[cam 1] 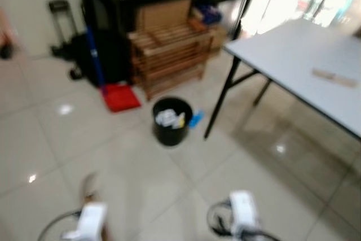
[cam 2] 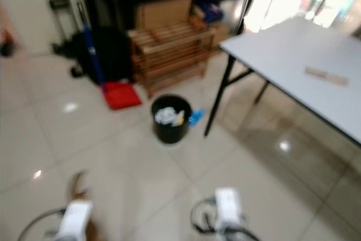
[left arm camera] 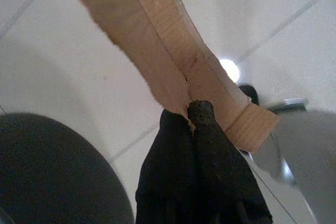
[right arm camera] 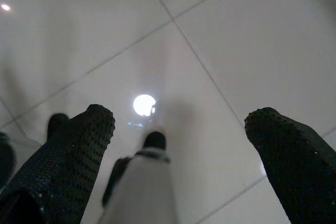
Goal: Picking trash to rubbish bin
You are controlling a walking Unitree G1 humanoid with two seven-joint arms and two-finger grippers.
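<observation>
Nearest, at 7 o'clock in the head views, the left gripper (left arm camera: 197, 129) is seen in its wrist view with its black fingers pressed together on a torn strip of brown cardboard (left arm camera: 157, 51), which juts out past the fingertips over the pale tiled floor (cam 1: 113, 184). At 5 o'clock the right gripper (right arm camera: 178, 140) is held spread wide with nothing between its fingers; only tile is seen beyond it.

Farther on, near the middle of the floor toward 12 o'clock, a black rubbish bin (cam 1: 171, 121) stands upright with white and yellow scraps already inside. A small blue item (cam 1: 196, 118) lies on the tile just beside it at 3 o'clock of the bin, next to the black leg of a grey table (cam 1: 293, 60) that runs off toward 2 o'clock, with a light strip (cam 1: 335, 77) resting on it.

Beyond the bin, a red dustpan (cam 1: 120, 96) with a blue handle is seen at 11 o'clock, and a wooden rack (cam 1: 169, 55) stands against a dark cabinet (cam 1: 113, 9).

The task is judged partway done: one piece is in hand and the bin is partly filled, but the bin is still well apart, so the approach and the drop remain, and the blue item may yet need collecting.
</observation>
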